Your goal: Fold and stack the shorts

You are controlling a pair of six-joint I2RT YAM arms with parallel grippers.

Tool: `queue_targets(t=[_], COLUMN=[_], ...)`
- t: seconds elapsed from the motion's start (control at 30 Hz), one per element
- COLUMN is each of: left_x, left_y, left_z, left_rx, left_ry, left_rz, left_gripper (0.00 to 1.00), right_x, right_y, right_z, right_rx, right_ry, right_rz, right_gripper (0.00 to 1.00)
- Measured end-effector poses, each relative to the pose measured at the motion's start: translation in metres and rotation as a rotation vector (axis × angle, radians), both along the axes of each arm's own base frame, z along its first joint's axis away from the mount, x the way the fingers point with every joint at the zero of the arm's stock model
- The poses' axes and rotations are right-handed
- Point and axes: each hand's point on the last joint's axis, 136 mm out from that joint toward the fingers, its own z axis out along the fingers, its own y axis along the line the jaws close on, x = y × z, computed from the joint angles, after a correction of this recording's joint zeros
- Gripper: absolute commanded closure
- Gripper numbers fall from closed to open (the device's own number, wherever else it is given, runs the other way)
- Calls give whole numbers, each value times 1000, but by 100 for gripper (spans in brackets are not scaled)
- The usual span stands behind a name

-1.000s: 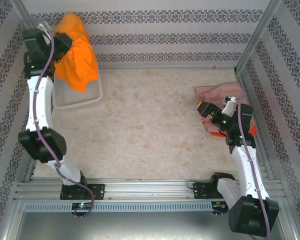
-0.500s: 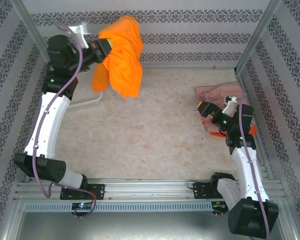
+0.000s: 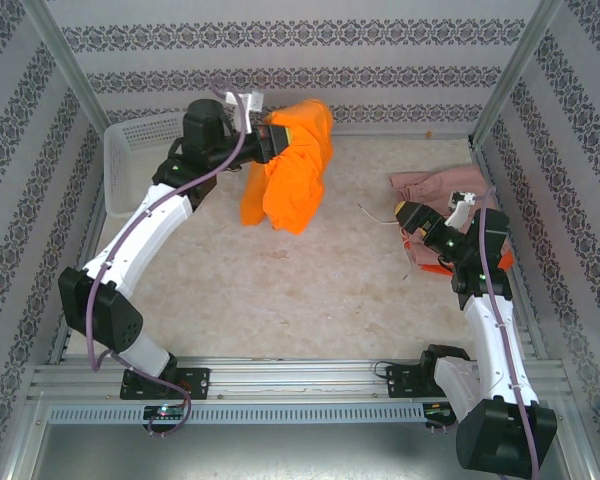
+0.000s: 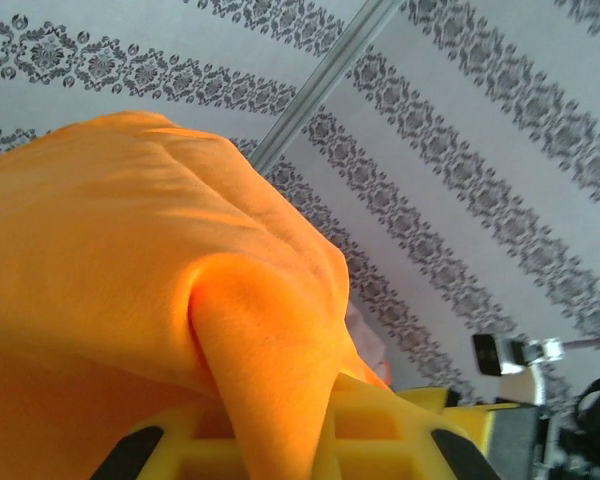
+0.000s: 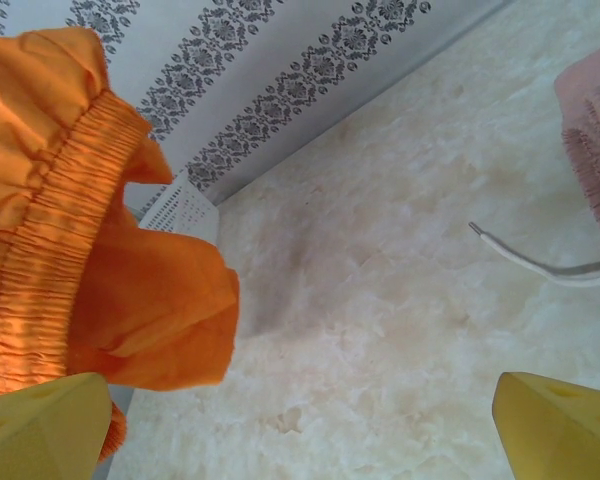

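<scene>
A pair of orange shorts (image 3: pixel 292 170) hangs in the air over the back middle of the table, pinched in my shut left gripper (image 3: pixel 273 140). In the left wrist view the orange fabric (image 4: pixel 160 260) bulges over the yellow fingers (image 4: pixel 410 430) and runs down between them. The right wrist view shows the orange shorts (image 5: pixel 90 270) hanging with their gathered waistband on the left. My right gripper (image 3: pixel 408 218) stands open and empty well above the table at the right, its opening (image 5: pixel 300 430) facing bare tabletop. Dusty pink shorts (image 3: pixel 440 185) lie just behind it. Red-orange shorts (image 3: pixel 435 268) peek from under the right arm.
A white mesh basket (image 3: pixel 135 150) stands at the back left, behind the left arm. A white drawstring (image 5: pixel 550 265) trails from the pink shorts (image 5: pixel 595 150) onto the table. Patterned walls close in the back and both sides.
My left arm has swung from the back left corner over the basket toward the table's middle, carrying the orange shorts along. The right arm has stayed still.
</scene>
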Motion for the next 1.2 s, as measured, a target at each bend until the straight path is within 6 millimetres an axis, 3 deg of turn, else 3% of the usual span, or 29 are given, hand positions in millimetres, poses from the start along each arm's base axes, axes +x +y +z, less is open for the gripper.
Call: queue_targets(t=[0.13, 0.37, 0.43, 0.5, 0.6, 0.7, 0.8, 0.83, 0.9, 0.97, 1.03, 1.1, 1.2], left_x=[23, 104, 115, 111, 83, 25, -27, -44, -74, -101, -114, -116, -114], left_y=[-10, -19, -25, -33, -55, -68, -66, -61, -46, -33, -24, -19, -12], left_z=[-18, -40, -41, -45, -57, -105, -175, -207, -258, -290, -287, -254, -182], left_rx=[127, 333, 390, 448, 492, 495, 499, 518, 565, 596, 584, 522, 409], left_ry=[-40, -114, -159, -201, -303, -388, -445, -443, -419, -400, -408, -451, -530], left_rz=[65, 231, 261, 264, 227, 147, 82, 60, 27, 3, 17, 66, 160], left_gripper=[100, 100, 100, 97, 83, 59, 34, 23, 14, 9, 5, 1, 0], right_x=[4, 14, 14, 14, 11, 5, 0, -1, -4, -9, -12, -12, -12], right_y=[-1, -1, -1, -1, -1, -2, -4, -5, -8, -12, -14, -16, -18], right_z=[-2, -6, -4, -1, 5, 10, 3, -2, -14, -29, -41, -47, -47], right_rx=[7, 32, 30, 27, 15, -3, -12, -10, 6, 32, 59, 73, 82], right_ry=[5, 42, 36, 27, -1, -35, -38, -29, -1, 29, 61, 81, 90], right_rz=[-2, 3, 3, 3, -1, -11, -27, -37, -74, -113, -139, -159, -180], right_gripper=[2, 2, 2, 2, 2, 2, 2, 2, 2, 2, 5, 7, 10])
